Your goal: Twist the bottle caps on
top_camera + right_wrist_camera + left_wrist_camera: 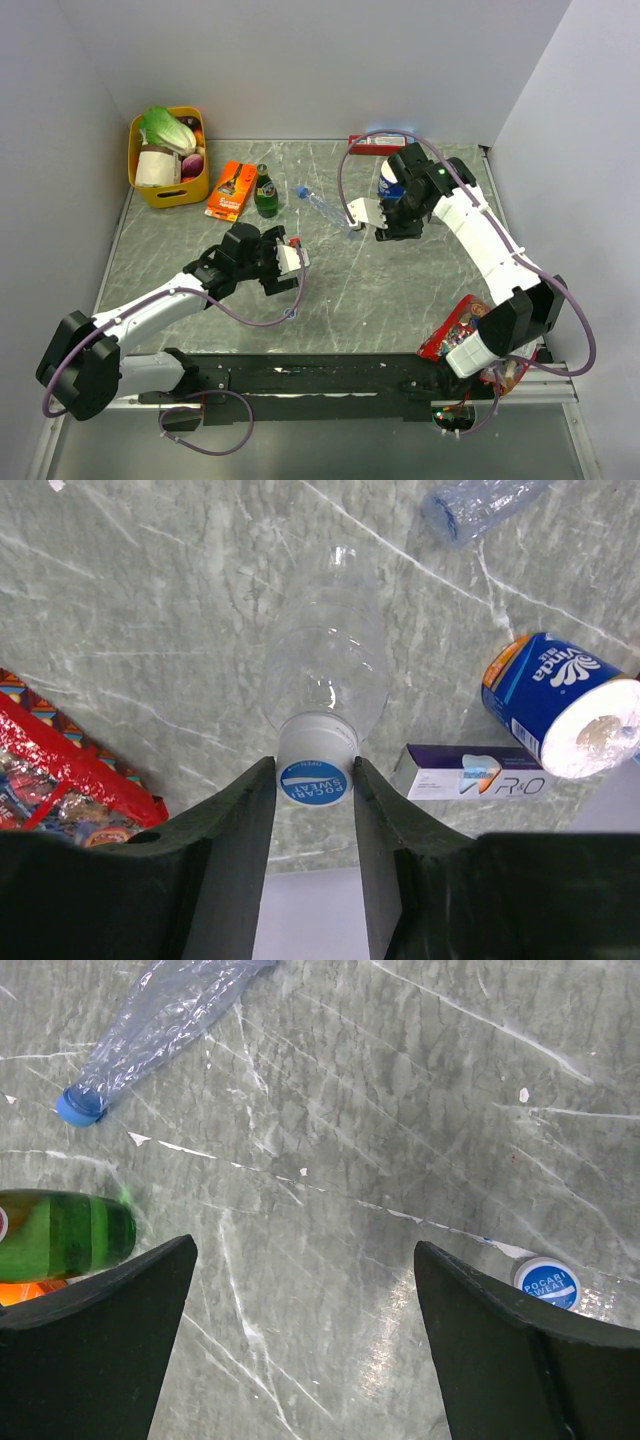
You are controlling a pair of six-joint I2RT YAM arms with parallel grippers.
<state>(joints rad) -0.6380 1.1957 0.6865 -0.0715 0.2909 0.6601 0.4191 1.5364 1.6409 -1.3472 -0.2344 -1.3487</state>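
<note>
Left first: we see the left gripper (305, 1250) spread wide open over the grey marbled tabletop (400, 1110). A loose small round blue plastic cap (548, 1282) lies just outside its right finger. Across we go: the right gripper (314, 765) pinches the blue screw cap (314, 783) squarely between both fingers, the slim clear plastic bottle (325, 670) reaching away beyond its fingertips.

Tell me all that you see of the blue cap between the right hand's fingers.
The blue cap is a small round plastic screw cap with white POCARI SWEAT lettering on top. It sits on the whitish neck of a clear bottle that seems to stand upright on the table. The right hand grips it, one finger against each side.
</note>
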